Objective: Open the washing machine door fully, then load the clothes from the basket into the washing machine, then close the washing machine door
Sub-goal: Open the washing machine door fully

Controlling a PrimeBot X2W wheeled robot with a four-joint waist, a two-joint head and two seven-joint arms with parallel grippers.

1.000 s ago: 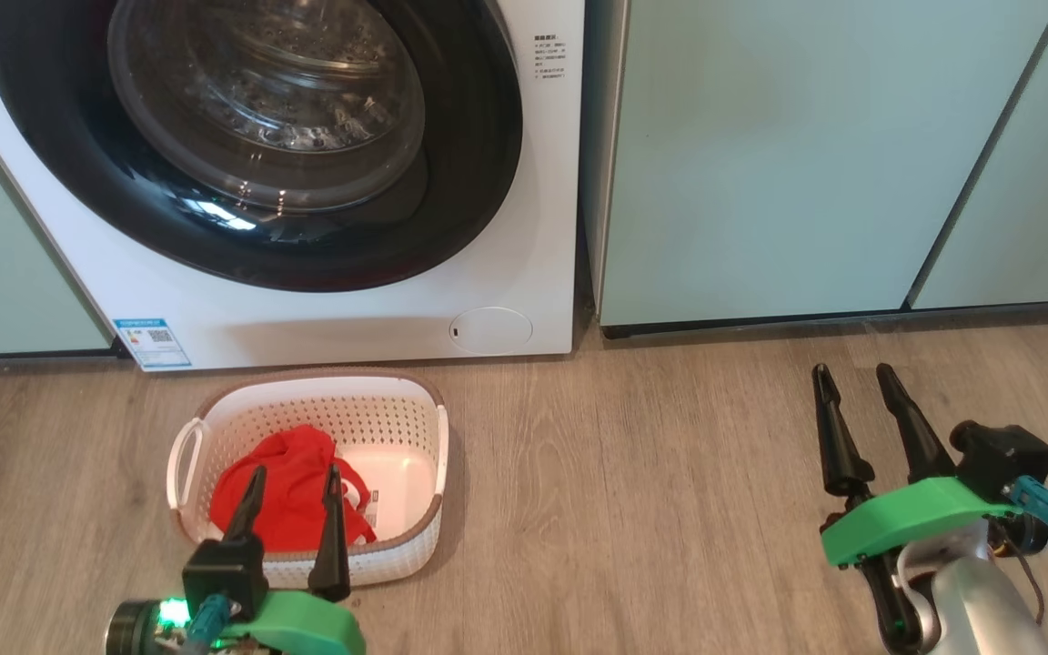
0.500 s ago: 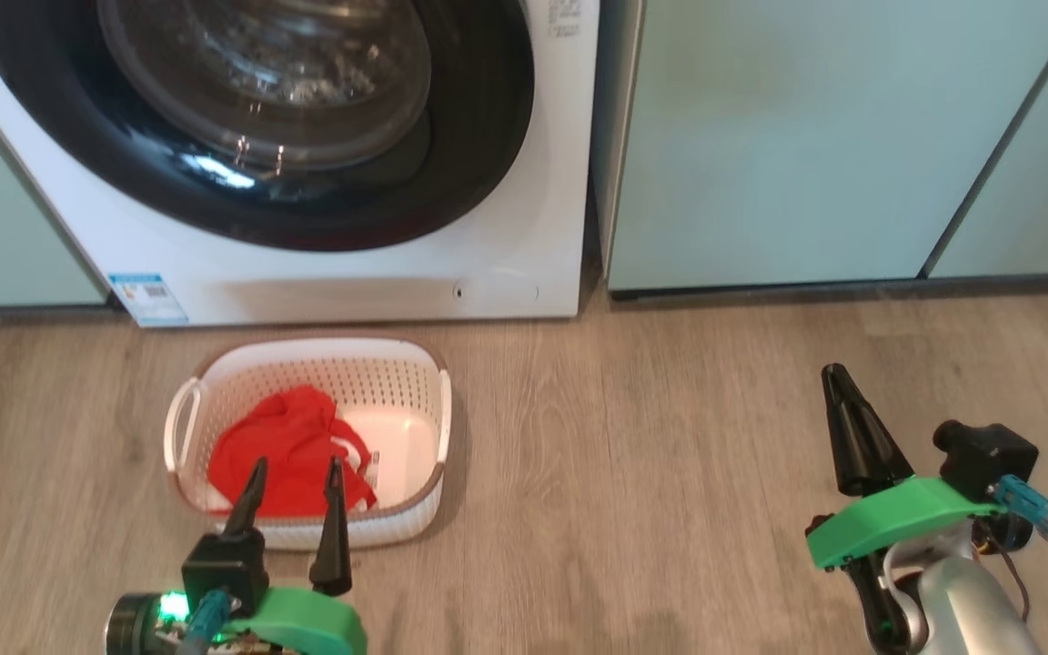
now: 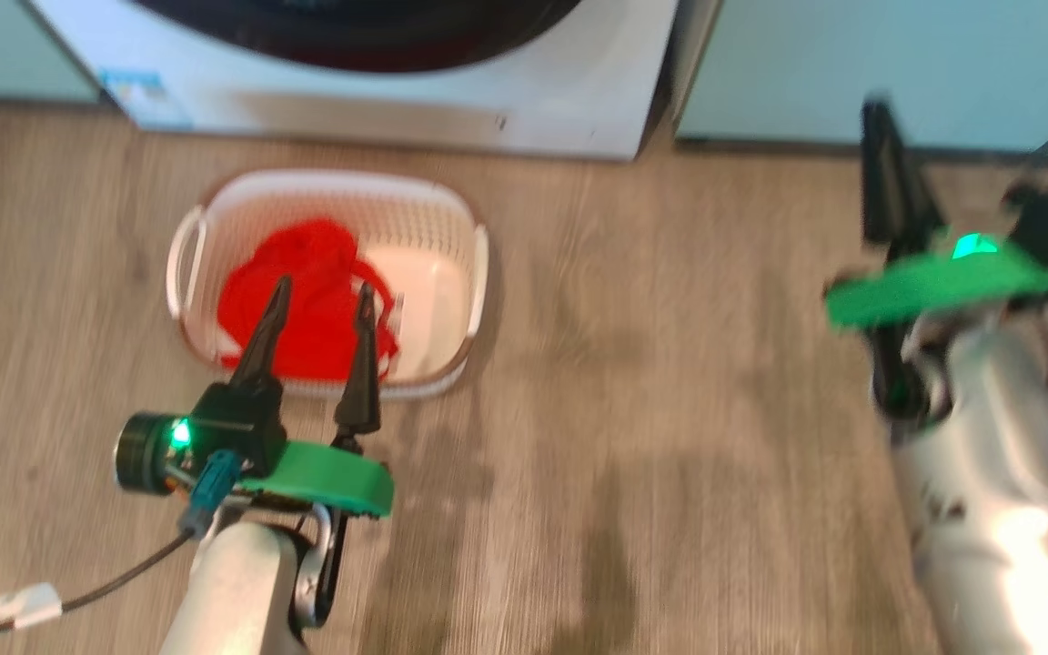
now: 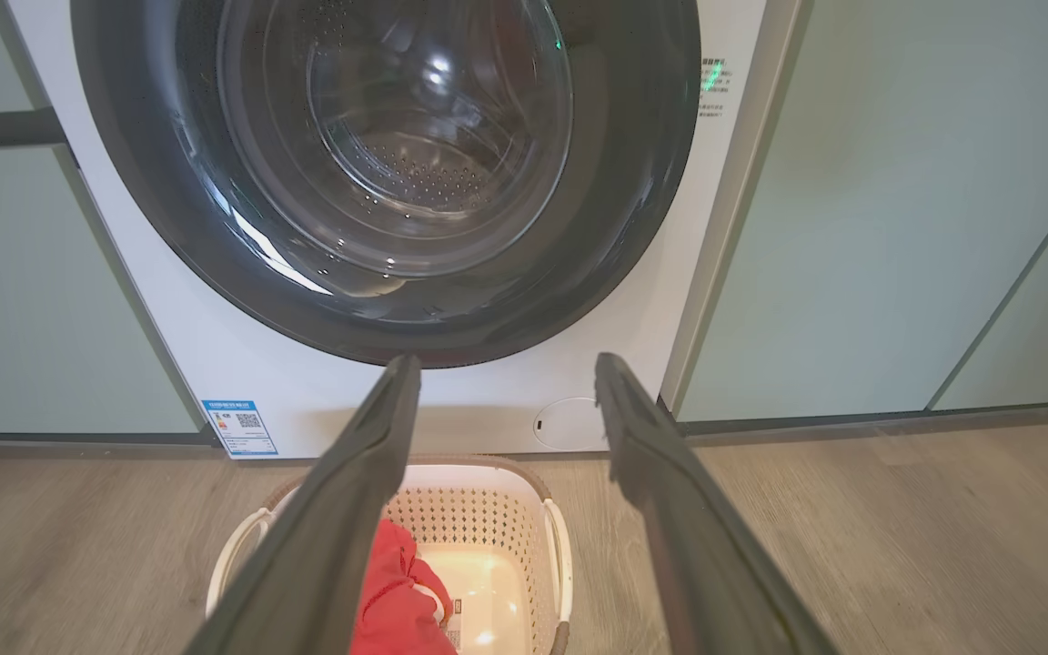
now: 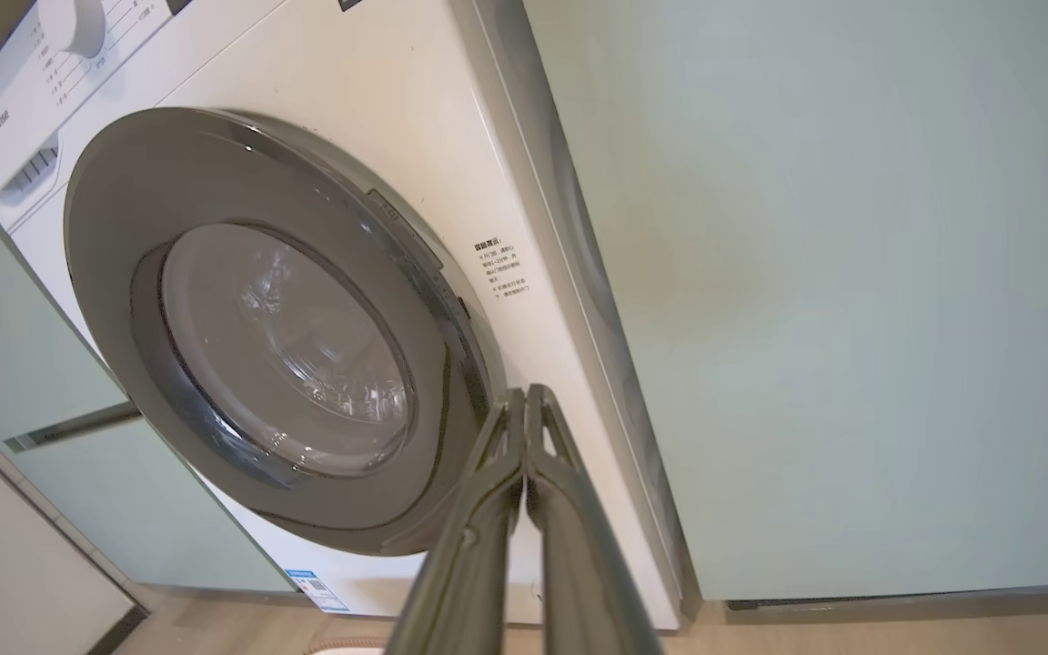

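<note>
The washing machine (image 4: 324, 400) is white, and its black-rimmed washing machine door (image 4: 387, 173) lies closed against the front; the same door (image 5: 278, 337) appears at an angle in the right wrist view. On the floor in front stands the cream basket (image 3: 424, 218) with red clothes (image 3: 310, 264) heaped in its left half. My left gripper (image 3: 322, 296) hovers open over the basket's near side, its fingers above the clothes and empty. My right gripper (image 3: 879, 118) is shut on nothing, raised at the right, and in its wrist view its tips (image 5: 524, 396) point at the door's right edge.
Pale green cabinets (image 5: 851, 318) flank the washer on both sides. Wood-look floor (image 3: 651, 382) stretches open between the basket and my right arm. A dark cable with a white tag (image 3: 24, 605) trails from my left forearm.
The head camera has tilted down, so the washer slid up the view. My right gripper closed its fingers and moved towards the washer. The left gripper stayed open over the basket.
</note>
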